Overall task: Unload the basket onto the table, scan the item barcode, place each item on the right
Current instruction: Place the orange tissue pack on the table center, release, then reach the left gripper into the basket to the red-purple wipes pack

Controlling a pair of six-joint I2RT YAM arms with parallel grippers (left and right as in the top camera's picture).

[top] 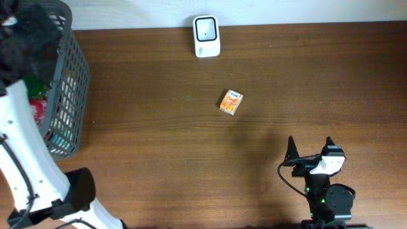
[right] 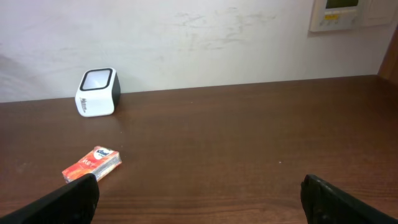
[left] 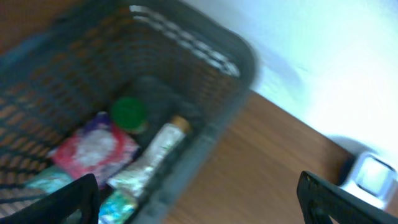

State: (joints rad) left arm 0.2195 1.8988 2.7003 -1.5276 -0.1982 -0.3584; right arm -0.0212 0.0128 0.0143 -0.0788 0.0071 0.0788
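orange carton (top: pixel 231 102) lay mid-table, at five o'clock from the white scanner (top: pixel 206 37) — not yet grasped. both jaws stood wide, empty: left gripper (left: pixel 199 208) over the basket (left: pixel 242 57), right gripper (top: pixel 310 147) at four o'clock from the carton. next, likely: left gripper reaches into the basket, grasps an item.

The orange box (top: pixel 231 102) lies between the white scanner (top: pixel 206 36) and the right claw (top: pixel 310 141), well apart from the grey basket (top: pixel 70 79).

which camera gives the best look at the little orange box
The right wrist view: the orange box lies largest there, its printed top and one side showing. The overhead view shows it whole but small, from above. The left wrist view misses it, looking into the basket instead.
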